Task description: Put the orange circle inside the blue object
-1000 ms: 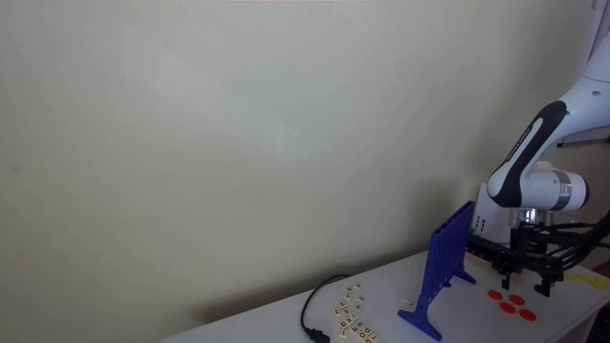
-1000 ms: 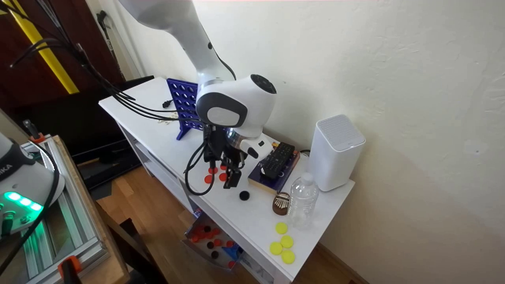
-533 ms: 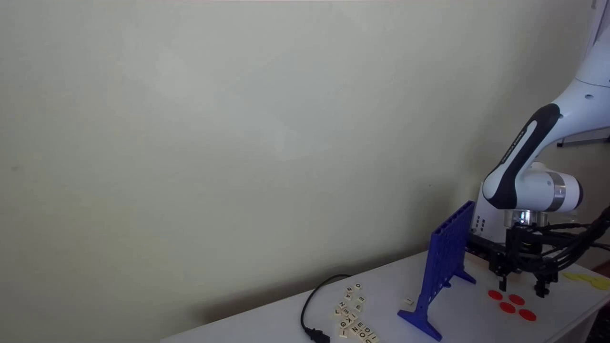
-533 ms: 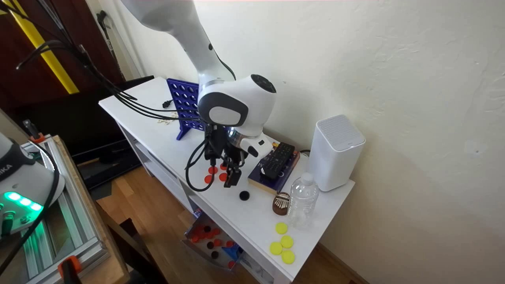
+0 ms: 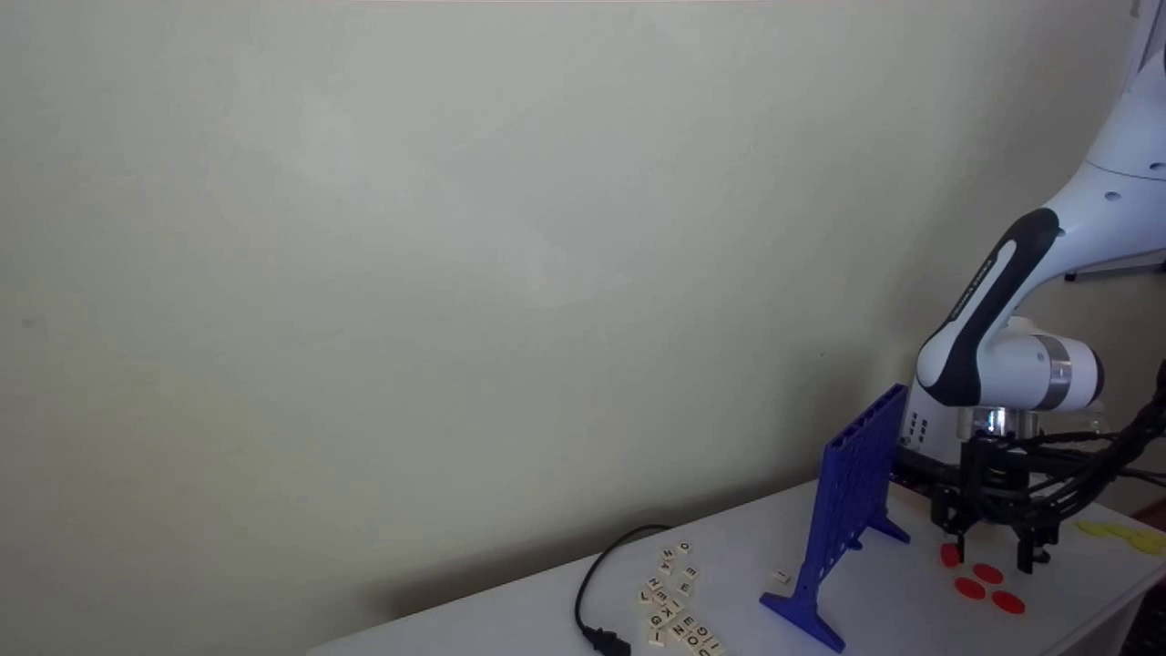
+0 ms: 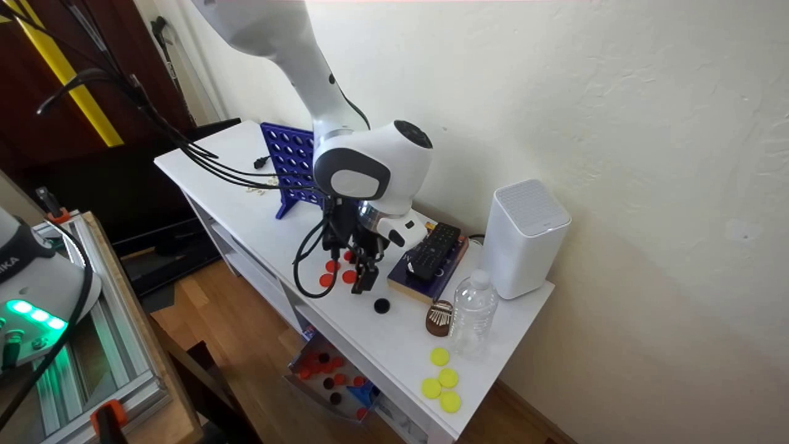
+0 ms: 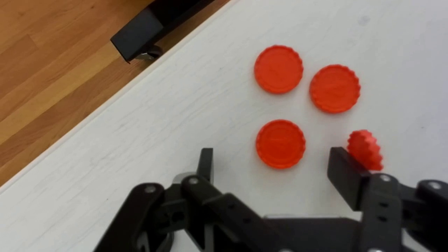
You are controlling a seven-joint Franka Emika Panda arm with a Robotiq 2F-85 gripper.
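White tabletop [image 7: 147, 126] beneath a wide-spread claw [image 7: 273, 166], one orange disc [image 7: 365, 150] aslant at its outer side.

Letter tiles [image 5: 667, 612]: scattered on the white counter [image 6: 400, 345], one apart to the right
Corded plug [image 5: 608, 641]: just left of the tiles
Book [image 6: 425, 290]: flat, a black remote [image 6: 434, 251] resting on it
White tower [image 6: 527, 240]: upright, to the right of the book in an exterior view
Clear bottle [image 6: 473, 317]: standing, on the tower's near side
Thumb piano [image 6: 438, 318]: just left of the bottle
Black disc [image 6: 381, 306]: farther left
Yellow discs [image 6: 448, 377]: four, flat, near end
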